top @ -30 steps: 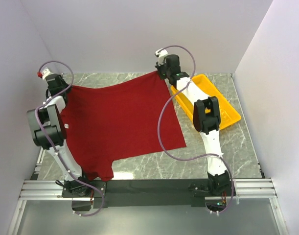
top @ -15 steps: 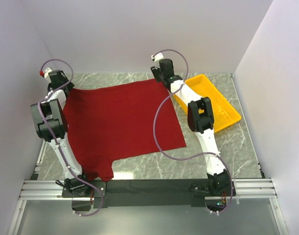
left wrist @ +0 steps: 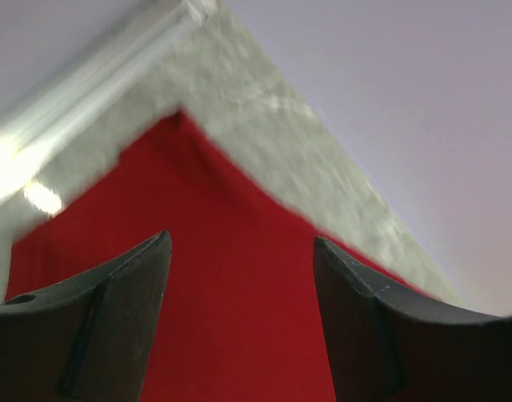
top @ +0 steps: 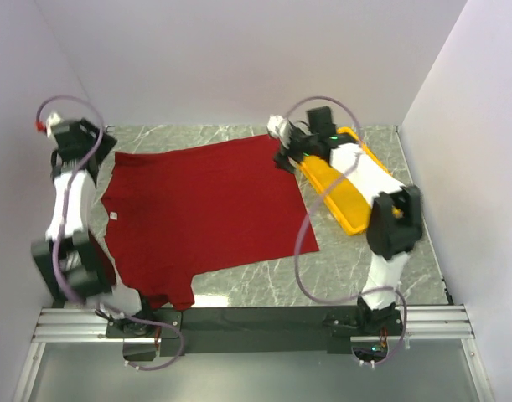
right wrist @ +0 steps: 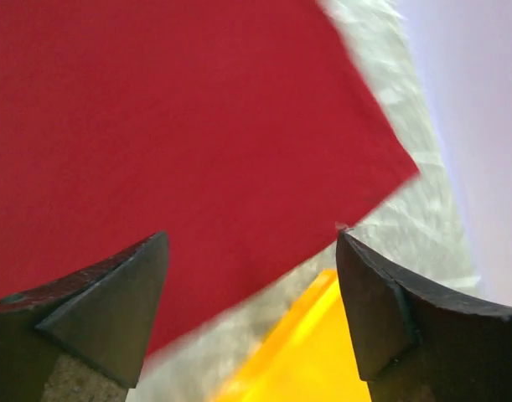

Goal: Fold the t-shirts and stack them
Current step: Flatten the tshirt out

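Fingers of the left gripper (left wrist: 241, 243) stood spread wide with nothing between them. In its wrist view the dark red t-shirt (top: 205, 213) lay below and ahead of the fingertips. One pointed corner of the cloth reached just past them, onto a strip of the marble table (top: 356, 260) at the foot of the white wall (left wrist: 390, 100). That view was blurred, so I could not tell whether the fingertips touched the fabric. The right gripper (right wrist: 251, 239) was likewise parted, empty between its dark pads. Red cloth filled the space beneath it and to its left, and the shirt's corner ended just beyond its right finger. The yellow tray (right wrist: 297, 360) showed close under that same finger, beside the shirt's edge but apart from it. From overhead, the shirt lay opened out flat, unfolded, between the two grippers, each of which sat by a far corner of it. The small neck label (top: 114, 216) lay on the left gripper's side, nearer the arm bases than the gripper itself. A sleeve trailed towards the near edge of the table. The tray rested just to the right gripper's outer side, partly under that arm.
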`<state>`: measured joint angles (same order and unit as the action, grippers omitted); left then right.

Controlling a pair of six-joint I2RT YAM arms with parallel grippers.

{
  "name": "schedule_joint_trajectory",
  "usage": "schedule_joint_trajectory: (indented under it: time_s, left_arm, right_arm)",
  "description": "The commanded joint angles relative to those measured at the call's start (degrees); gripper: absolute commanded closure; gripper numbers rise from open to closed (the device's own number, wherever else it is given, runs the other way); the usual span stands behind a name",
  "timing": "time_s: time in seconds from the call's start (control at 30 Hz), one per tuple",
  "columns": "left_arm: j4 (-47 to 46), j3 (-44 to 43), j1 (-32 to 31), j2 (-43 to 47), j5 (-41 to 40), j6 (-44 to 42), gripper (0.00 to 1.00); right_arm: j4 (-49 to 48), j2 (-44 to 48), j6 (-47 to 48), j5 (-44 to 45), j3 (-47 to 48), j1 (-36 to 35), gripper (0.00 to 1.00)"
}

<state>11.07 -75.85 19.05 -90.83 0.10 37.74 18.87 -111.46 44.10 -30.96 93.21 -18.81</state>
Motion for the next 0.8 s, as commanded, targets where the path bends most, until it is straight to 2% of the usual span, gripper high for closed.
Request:
schedule_joint_trajectory:
  time_s: [0.0,0.07,0.1,0.13,0.2,0.23,0.27,0.3,0.47,0.57,0.77]
  left_arm:
    - [13.4,13.6,-0.1,11.7,6.4,9.3,0.27]
    - [16.7,22.6,-0.1,16.6,9.3,12.0,0.28]
    - [20.6,24.9,0.0,20.9,9.8,13.9,0.28]
    - [23.3,26.8,0.0,22.7,9.7,14.8,0.28]
    - [27.8,31.1,0.0,27.0,9.7,17.0,0.27]
    - [31.8,32.3,0.0,28.1,9.7,17.6,0.28]
    - [33.5,34.3,-0.2,28.9,9.7,18.0,0.28]
    - [35.8,35.0,-0.1,30.0,9.3,19.1,0.29]
    - [46.4,35.7,-0.4,29.5,0.1,19.7,0.31]
    - [48.4,35.5,-0.8,26.5,-3.8,19.7,0.33]
    - [47.7,35.2,-5.3,19.7,-5.2,21.4,0.38]
  right_arm:
    - [32.2,8.8,34.5,-20.9,-5.2,1.3,0.15]
    - [41.9,11.2,42.3,-21.2,-9.5,1.1,0.17]
    - [45.7,12.3,42.0,-20.7,-11.7,1.1,0.17]
    - [44.8,13.6,40.1,-20.1,-16.9,0.6,0.19]
    - [37.7,18.6,34.0,-17.0,-23.0,0.4,0.21]
    - [34.1,20.4,31.7,-15.4,-29.0,0.1,0.21]
    - [28.0,23.5,27.7,-13.1,-31.6,-0.1,0.21]
    - [26.1,24.6,26.8,-10.5,-33.4,-0.1,0.21]
    - [18.2,25.7,21.0,-4.9,-39.8,-0.5,0.23]
    - [16.4,25.4,20.9,-2.9,-41.7,-1.3,0.24]
    - [16.2,23.6,21.2,-0.2,-42.8,-2.8,0.30]
